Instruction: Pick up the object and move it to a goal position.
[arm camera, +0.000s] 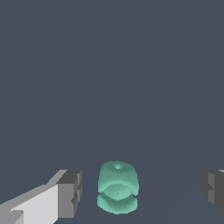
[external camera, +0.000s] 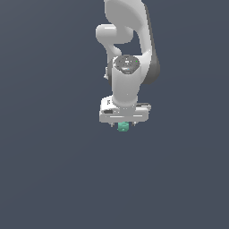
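A white robot arm (external camera: 127, 53) pointed its gripper (external camera: 123, 124) straight down over a plain dark grey surface (external camera: 44, 179). The fingers (arm camera: 70, 192) were spread wide, and the small teal-green object (arm camera: 117, 187) sat between them, touching neither, nearer one finger than the other.

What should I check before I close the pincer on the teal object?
1. Pincer open: ok, both fingers stand apart.
2. Teal object between the fingers: ok in the wrist view.
3. Centred: not ok, it sits nearer one finger than the other finger.
4. Fingers clear of the object: ok, gaps show on both sides.
5. Height low enough to grip: cannot tell; in the exterior view the object peeks out just below the pincer.
6. Goal position: cannot tell, no marker visible.
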